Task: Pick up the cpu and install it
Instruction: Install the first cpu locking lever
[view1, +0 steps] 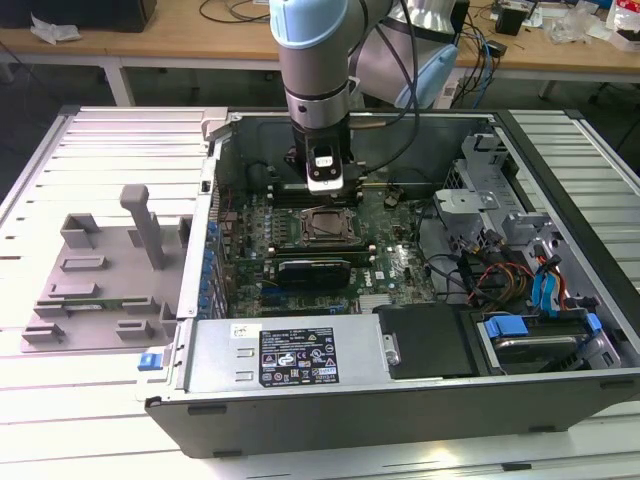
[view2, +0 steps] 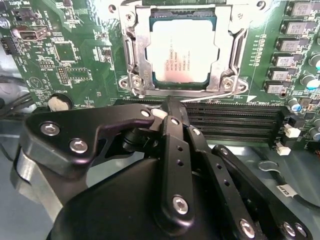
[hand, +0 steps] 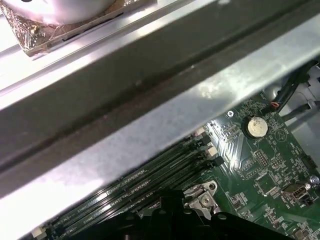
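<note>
Metal of a silvery grey covers the top of the cpu (view2: 184, 50), a small flat square with a few lines of tiny dark print in its middle and a thin bluish-green rim along its edges. It lies flat in the socket (view2: 131, 55) on the green board (view2: 95, 75), with the socket's bright metal bracket close against it on two sides. In the exterior view the socket sits about mid-board inside the open computer case (view1: 400, 410), and the arm (view1: 315, 60) stands upright over the board just beyond it. The claw (view2: 170, 106) is narrow, its black fingers drawn together with nothing between them. Its tip hangs over the long black memory slots (view2: 235, 122) just beside the socket. In the first wrist view a round coin battery (hand: 255, 126) sits on the board.
</note>
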